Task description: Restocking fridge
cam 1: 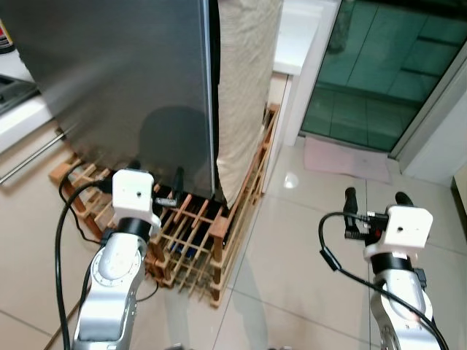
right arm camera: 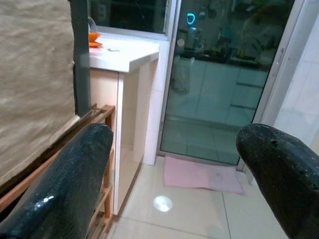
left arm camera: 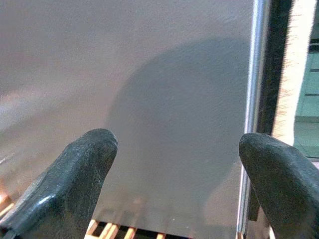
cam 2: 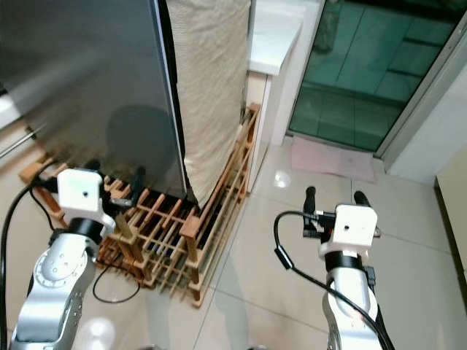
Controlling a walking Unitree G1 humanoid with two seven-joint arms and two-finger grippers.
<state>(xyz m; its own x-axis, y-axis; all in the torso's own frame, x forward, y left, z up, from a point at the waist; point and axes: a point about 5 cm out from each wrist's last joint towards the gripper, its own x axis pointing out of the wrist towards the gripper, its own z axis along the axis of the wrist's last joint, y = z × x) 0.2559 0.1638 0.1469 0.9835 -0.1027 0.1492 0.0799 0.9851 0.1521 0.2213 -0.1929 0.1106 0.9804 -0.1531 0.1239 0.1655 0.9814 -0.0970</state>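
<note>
— One grey fridge [cam 1: 124, 80] stands straight ahead on a wooden slatted pallet [cam 1: 193, 237], its door shut; a beige cloth [cam 1: 244, 87] hangs down its right side.

— Where are the grippers?

— The left gripper [cam 1: 157, 191] is raised just in front of the lower part of the door, fingers spread wide with nothing between them; its wrist view looks past both black fingertips [left arm camera: 79, 174] at the grey door face and the door's right edge. I can't tell whether it touches the door.

— And the other?

— The right gripper [cam 1: 373, 198] is held over the tiled floor [cam 1: 292, 248], well to the right of the pallet, also spread wide and empty. Its wrist view looks past its fingers [right arm camera: 65, 174] towards a white counter [right arm camera: 124, 55] (something orange sits on it, too small to name) and a glass sliding door [right arm camera: 219, 84].

— Anything else around?

— A pink mat [cam 1: 346, 159] lies on the floor before the glass door. Black cables [cam 1: 66, 240] loop from both arms, the left one trailing beside the pallet.
</note>
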